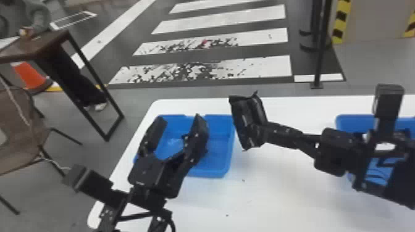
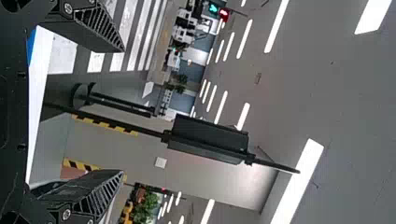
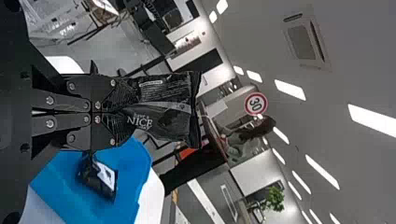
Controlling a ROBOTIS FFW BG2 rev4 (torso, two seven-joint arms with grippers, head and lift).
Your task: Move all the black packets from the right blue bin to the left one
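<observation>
Black packet in right gripper

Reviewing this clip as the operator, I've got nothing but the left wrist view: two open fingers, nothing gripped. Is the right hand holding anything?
Observer: Yes. In the right wrist view, the right hand is shut on a black packet, which sticks out beyond its fingertips.

Operator: My view doesn't show me that packet. Where is it compared with the left bin?

Observer: In the head view it appears just to the right of the left blue bin, in front of the white table and its far edge, so it looks held up rather than set down.
</observation>
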